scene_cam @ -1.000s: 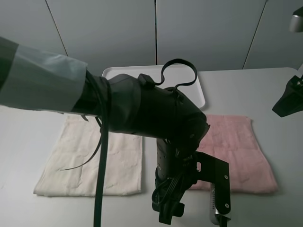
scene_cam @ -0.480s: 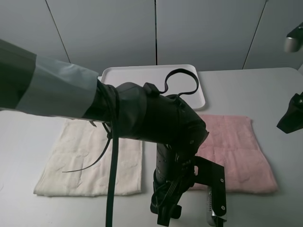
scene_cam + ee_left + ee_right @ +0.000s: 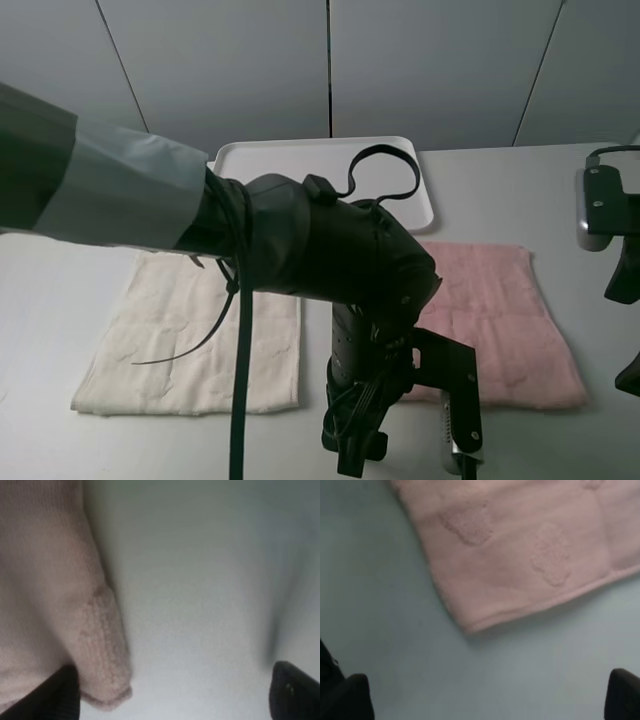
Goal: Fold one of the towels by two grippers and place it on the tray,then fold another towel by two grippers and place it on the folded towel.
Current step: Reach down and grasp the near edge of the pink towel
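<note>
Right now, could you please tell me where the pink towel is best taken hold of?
Probably by its two near corners, one per hand, coming down from above. The pink towel lies flat on the table, so only its edges offer a pinch; a corner lies by the open left hand and another by the open right hand.

I can read no text, label, brand or number anywhere across my three camera feeds right now.
</note>
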Motion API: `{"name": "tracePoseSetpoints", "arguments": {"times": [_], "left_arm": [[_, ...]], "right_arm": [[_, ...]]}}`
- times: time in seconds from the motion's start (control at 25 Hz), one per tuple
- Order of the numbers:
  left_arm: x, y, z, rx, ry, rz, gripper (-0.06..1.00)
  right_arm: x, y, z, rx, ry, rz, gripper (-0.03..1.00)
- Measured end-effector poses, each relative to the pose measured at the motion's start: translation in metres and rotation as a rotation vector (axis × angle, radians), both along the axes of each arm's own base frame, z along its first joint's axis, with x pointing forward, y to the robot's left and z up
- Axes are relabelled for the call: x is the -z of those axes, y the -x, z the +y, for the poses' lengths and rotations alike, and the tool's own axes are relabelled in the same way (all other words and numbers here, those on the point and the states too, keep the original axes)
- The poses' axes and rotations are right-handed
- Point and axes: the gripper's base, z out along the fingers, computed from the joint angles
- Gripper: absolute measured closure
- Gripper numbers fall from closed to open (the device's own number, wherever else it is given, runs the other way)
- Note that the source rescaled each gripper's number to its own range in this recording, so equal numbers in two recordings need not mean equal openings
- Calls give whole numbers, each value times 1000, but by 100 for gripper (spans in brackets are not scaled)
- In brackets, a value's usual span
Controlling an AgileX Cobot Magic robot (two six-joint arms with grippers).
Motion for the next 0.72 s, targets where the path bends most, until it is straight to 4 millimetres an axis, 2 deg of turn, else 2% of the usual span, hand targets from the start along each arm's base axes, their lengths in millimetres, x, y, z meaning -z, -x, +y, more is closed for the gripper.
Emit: {"name": "tracePoseSetpoints", "arguments": {"times": [0.4, 0.72], "left_arm": [[0, -1, 0, 5, -3, -7, -3], [0, -1, 0, 8, 2, -15, -3]], "right_arm": [[40, 29, 17, -249, -7, -21, -3], [51, 35, 18, -297, 17, -65, -3]]}}
